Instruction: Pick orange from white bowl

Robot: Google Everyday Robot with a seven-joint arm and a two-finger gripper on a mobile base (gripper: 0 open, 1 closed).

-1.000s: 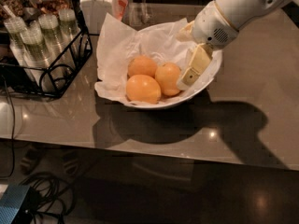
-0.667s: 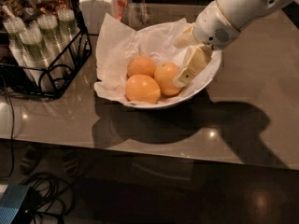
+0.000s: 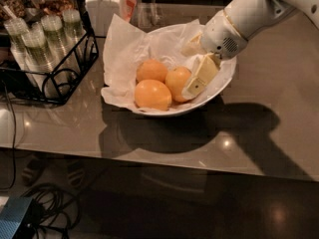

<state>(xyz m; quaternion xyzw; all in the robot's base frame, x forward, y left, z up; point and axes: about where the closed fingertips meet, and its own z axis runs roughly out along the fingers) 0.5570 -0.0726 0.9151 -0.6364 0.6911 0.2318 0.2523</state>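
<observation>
Camera view: gripper (image 3: 195,59) hangs inside the white bowl (image 3: 209,99), fingers spread and empty; orange (image 3: 175,81) touches the nearer finger, on its bowl-centre side.

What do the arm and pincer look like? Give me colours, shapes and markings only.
The arm is smooth white, tube-shaped, with a rounded wrist housing bearing a small grille. The pincer, in the white bowl beside the orange, has two flat cream fingers. No cables show.

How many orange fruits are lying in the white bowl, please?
3. The rear fruit sits back left, the paler fruit in front, and the orange at right beside the gripper, all in the white bowl. The gripper could hide more.
</observation>
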